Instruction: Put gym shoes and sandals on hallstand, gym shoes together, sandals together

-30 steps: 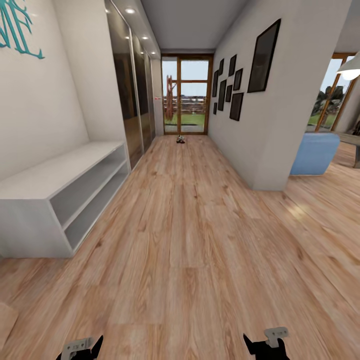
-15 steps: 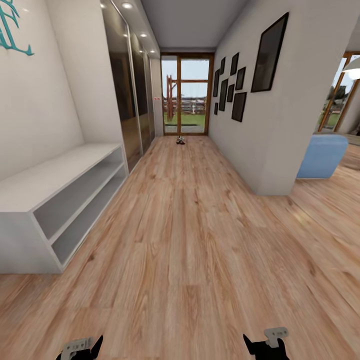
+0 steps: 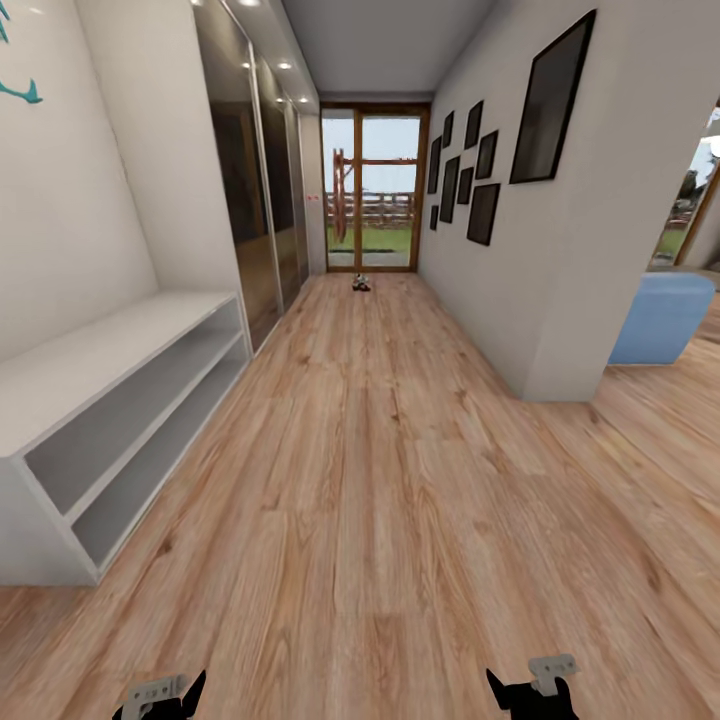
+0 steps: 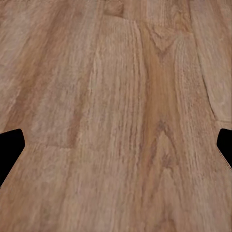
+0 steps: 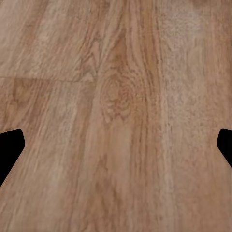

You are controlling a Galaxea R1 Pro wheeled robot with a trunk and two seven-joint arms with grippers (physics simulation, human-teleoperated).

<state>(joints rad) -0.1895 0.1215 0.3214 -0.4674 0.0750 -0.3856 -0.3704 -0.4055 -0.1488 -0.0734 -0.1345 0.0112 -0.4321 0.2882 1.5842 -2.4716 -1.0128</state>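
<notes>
The corridor floor (image 3: pixel 370 480) of light wood planks runs ahead to a glass door. Far off, on the floor just before that door, lies a small dark-and-pale clump (image 3: pixel 360 284), too small to tell whether it is gym shoes or sandals. My left gripper (image 3: pixel 158 700) and right gripper (image 3: pixel 530 695) sit at the bottom edge of the head view. Each hangs over bare planks, open and empty: the left gripper (image 4: pixel 116 150) and the right gripper (image 5: pixel 116 150) show dark fingertips far apart in their wrist views. I cannot tell whether the white bench unit (image 3: pixel 110 370) at left is the hallstand.
That low white unit has two open shelves and stands against the left wall under teal wall lettering (image 3: pixel 20 90). Dark mirrored wardrobe doors (image 3: pixel 250 200) follow it. A wall corner (image 3: pixel 560 380) with black frames juts in at right; a blue seat (image 3: pixel 665 320) stands behind it.
The whole view has shifted: the camera has moved forward along the corridor, so the white unit and the wall corner sit closer and lower. Both grippers hold the same pose.
</notes>
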